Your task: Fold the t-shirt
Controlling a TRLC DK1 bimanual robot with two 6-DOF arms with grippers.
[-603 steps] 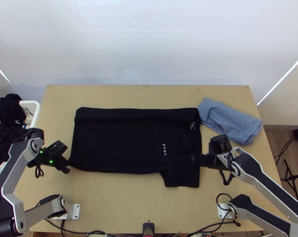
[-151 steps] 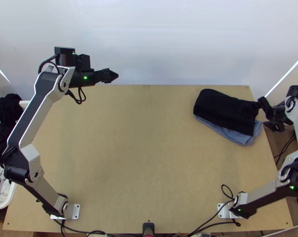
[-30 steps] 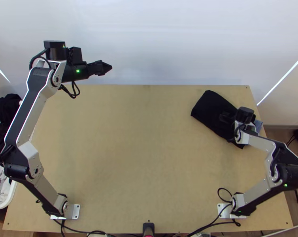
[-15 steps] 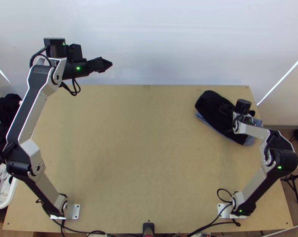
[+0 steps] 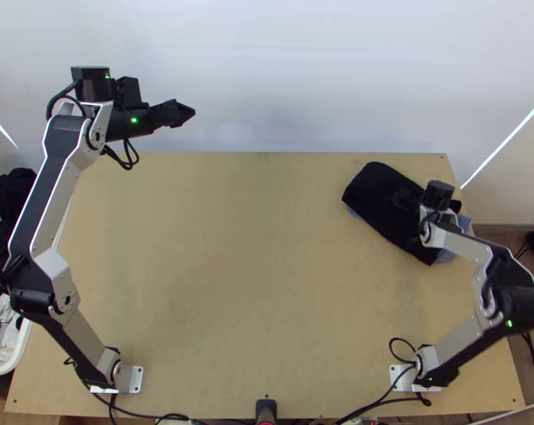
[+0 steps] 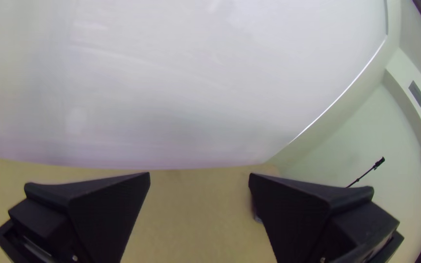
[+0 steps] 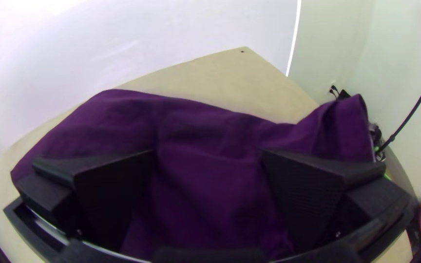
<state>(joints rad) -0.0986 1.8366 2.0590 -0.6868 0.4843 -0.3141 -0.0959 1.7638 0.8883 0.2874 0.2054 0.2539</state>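
And here's the big white wall [image 5: 288,71] across the back, with the broad wooden table [image 5: 231,283] in front of it! Next in size, the two arms: the left arm [image 5: 54,191] stretches up the table's left side, while the right arm [image 5: 455,347] bends in toward the far right corner

Over at the left edge, a white basket [image 5: 18,355] carries dark clothes [image 5: 10,191] and some pale cloth [image 5: 7,326]. Now to the star, the black t-shirt [image 5: 380,202], folded into a compact bundle near the table's far right corner, lying slantwise on a light-blue cloth [image 5: 445,256] that peeks out along its edges

Down to the grippers! The left gripper [image 5: 194,112] shows against the wall from above, raised, its fingers [image 6: 108,209] spread wide. The right gripper [image 5: 398,201] is right at the t-shirt, its fingers [image 7: 313,195] well apart too, with fabric in sight between them; whether they touch it, I can't tell

And smallest of all, a tiny green light [image 5: 134,120] glowing on the left arm
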